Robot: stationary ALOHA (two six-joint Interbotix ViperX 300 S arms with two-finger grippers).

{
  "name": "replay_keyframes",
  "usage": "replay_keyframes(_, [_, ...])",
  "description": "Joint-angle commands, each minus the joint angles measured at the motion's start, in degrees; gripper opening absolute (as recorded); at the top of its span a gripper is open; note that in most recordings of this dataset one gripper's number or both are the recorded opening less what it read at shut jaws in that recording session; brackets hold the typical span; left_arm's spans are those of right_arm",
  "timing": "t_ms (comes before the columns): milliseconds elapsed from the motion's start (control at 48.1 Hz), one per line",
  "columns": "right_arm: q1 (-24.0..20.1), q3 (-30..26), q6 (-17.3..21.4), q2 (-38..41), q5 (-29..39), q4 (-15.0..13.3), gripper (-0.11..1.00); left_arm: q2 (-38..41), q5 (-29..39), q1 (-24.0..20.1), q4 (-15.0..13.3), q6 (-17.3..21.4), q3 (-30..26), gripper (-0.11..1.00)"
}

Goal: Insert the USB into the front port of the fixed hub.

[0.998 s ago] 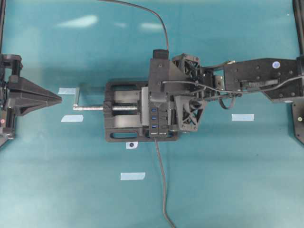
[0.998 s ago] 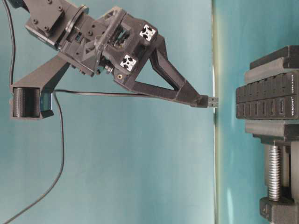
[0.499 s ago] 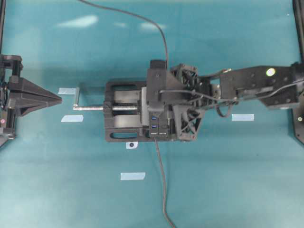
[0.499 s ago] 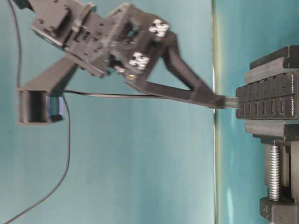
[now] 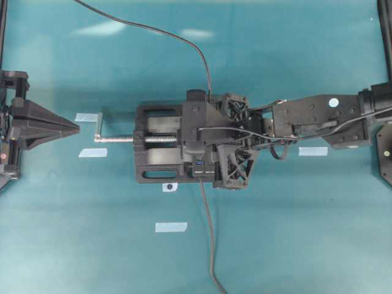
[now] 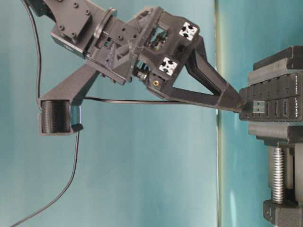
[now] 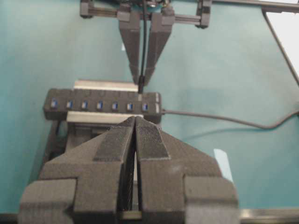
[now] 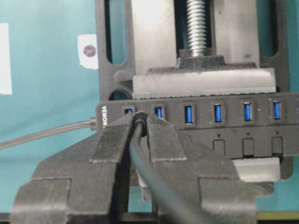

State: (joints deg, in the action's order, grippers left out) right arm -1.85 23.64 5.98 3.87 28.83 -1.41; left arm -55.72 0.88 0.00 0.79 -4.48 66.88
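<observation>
Now the right tool (image 6: 239, 103), clamped on the USB (image 6: 257, 107), aims it lengthwise at the fixed hub (image 6: 272, 101). Its tip's seating is hard to judge. The left tool (image 7: 135, 128), well away from the hub, is closed, empty.

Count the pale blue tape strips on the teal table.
4. Two strips lie left of the black vise, one below it, one right of it. The right arm may hide more.

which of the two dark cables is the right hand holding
The USB cable, pinched in the right hand; the other cable leaves the hub at its lettered end.
</observation>
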Motion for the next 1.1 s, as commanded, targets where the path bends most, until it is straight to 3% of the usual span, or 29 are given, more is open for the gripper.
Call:
replay_keyframes(0, [-0.44, -1.58, 0.62, -0.53, -0.44, 0.44, 0.08, 0.26, -0.53, 0.09, 0.09, -0.09, -0.70, 0.00])
replay_keyframes(1082, [-0.79, -1.58, 0.62, 1.49, -1.23, 0.53, 0.08, 0.26, -0.62, 0.09, 0.09, -0.09, -0.79, 0.00])
